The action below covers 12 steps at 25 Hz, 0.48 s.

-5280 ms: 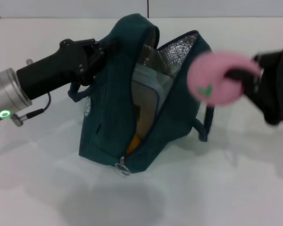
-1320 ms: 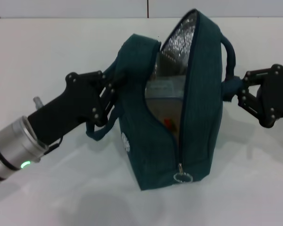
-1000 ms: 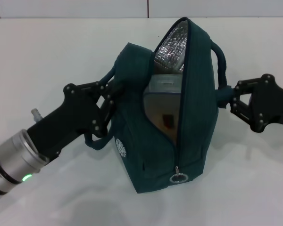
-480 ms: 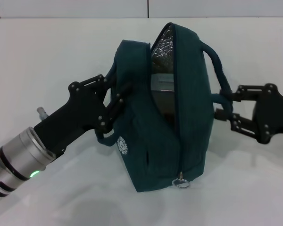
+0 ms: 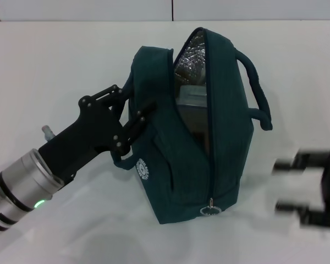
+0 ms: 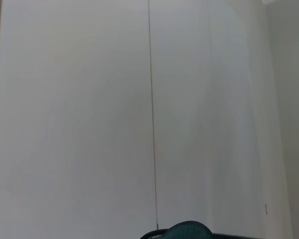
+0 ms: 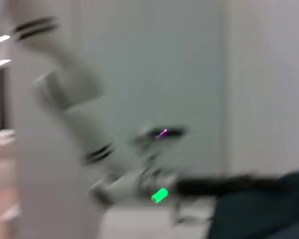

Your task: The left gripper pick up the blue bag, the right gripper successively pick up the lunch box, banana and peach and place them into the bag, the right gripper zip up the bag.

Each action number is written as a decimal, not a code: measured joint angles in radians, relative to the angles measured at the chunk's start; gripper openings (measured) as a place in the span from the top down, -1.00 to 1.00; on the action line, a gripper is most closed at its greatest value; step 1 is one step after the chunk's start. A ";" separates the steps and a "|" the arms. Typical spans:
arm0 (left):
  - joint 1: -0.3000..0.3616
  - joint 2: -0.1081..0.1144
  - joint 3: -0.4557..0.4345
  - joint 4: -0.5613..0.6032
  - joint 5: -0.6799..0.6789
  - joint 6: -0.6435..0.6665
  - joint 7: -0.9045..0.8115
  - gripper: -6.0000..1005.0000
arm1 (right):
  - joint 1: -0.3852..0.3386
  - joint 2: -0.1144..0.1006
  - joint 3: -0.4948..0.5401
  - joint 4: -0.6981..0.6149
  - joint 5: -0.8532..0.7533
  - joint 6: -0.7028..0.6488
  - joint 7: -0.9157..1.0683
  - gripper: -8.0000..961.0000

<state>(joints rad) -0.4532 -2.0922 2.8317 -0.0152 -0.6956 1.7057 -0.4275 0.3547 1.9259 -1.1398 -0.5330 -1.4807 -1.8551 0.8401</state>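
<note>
You see the blue bag (image 5: pixel 198 126) upright and unzipped, lunch box (image 5: pixel 191 103) inside, left gripper (image 5: pixel 133 118) part open at its handle, right gripper (image 5: pixel 283 186) spread apart beside it.

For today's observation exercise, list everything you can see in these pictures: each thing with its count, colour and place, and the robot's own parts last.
blue bag: one, dark teal, upright at the middle of the table, zipper open, silver lining showing at the top.
zipper pull: one, metal ring, at the bag's lower front end.
lunch box: one, clear with a pale lid, partly visible inside the bag's opening.
table: one, white, under everything.
left gripper: one, black, left of the bag, part open at its left handle.
right gripper: one, black, low at the right, apart from the bag, fingers open and empty.
</note>
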 joint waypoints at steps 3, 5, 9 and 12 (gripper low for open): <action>0.001 0.000 0.001 0.000 0.002 -0.001 0.000 0.22 | 0.040 0.018 -0.003 0.006 -0.149 0.016 0.032 -0.12; 0.001 0.000 0.002 0.005 0.003 -0.002 0.000 0.22 | 0.064 0.047 -0.003 0.012 -0.224 0.077 0.081 -0.11; 0.003 -0.001 0.000 0.016 0.001 -0.010 0.002 0.22 | 0.100 0.095 -0.034 0.021 -0.288 0.217 0.148 -0.10; 0.002 -0.002 0.000 0.024 0.001 -0.022 0.005 0.22 | 0.140 0.099 -0.096 0.062 -0.263 0.246 0.163 -0.08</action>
<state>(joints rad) -0.4516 -2.0937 2.8316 0.0090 -0.6947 1.6839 -0.4228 0.4951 2.0251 -1.2356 -0.4708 -1.7441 -1.6092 1.0035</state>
